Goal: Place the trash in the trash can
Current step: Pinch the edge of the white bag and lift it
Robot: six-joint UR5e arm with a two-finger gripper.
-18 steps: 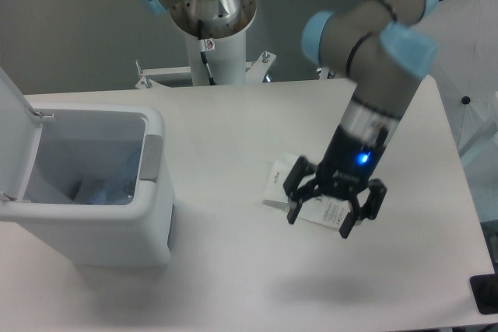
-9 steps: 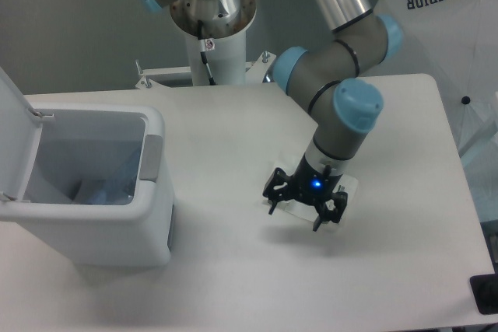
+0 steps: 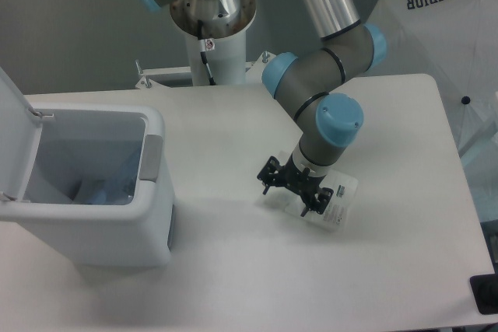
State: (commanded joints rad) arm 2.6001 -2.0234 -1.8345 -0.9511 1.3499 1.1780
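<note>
The flat clear-white plastic packet (image 3: 338,201) with its barcode sticker lies on the white table right of centre. My gripper (image 3: 290,187) is a few centimetres above the table over the packet's left part. Its jaws stand apart, one finger on each side of that end, and hide part of the packet. The white trash can (image 3: 152,125) stands at the left with its flip lid (image 3: 14,126) raised and a grey panel (image 3: 152,158) on its rim. A bluish clear crumpled shape (image 3: 105,190) lies inside it. It is too blurred to tell whether it is the bottle.
The arm's white base column (image 3: 210,48) stands at the back of the table. A white sheet printed "SUPERIOR" (image 3: 440,5) hangs beyond the table's right edge. A black object (image 3: 484,295) sits at the bottom right corner.
My gripper has dropped from above the packet to a few centimetres above the table and shifted slightly left. The arm has folded down. The packet's right end now shows beside the fingers.
</note>
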